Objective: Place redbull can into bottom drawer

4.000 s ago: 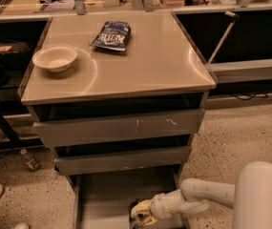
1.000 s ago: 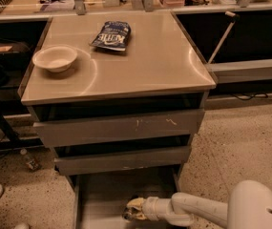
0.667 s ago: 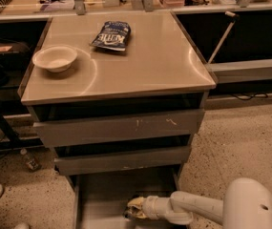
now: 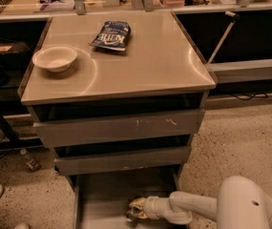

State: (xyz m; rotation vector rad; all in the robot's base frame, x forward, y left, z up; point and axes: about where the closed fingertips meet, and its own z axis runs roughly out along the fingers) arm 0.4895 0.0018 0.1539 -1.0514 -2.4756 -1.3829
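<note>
The claw (image 4: 136,209) sits low inside the pulled-out bottom drawer (image 4: 102,194), just over its grey floor, on a white arm (image 4: 183,208) reaching in from its right. A pale shiny shape shows at its tip; whether that is the can I cannot tell, but the claw is clenched. Right above the claw are two more drawers (image 4: 121,125). Higher up on the table (image 4: 164,61), a bowl (image 4: 55,57) lies up-left and a chip bag (image 4: 110,35) slightly left
</note>
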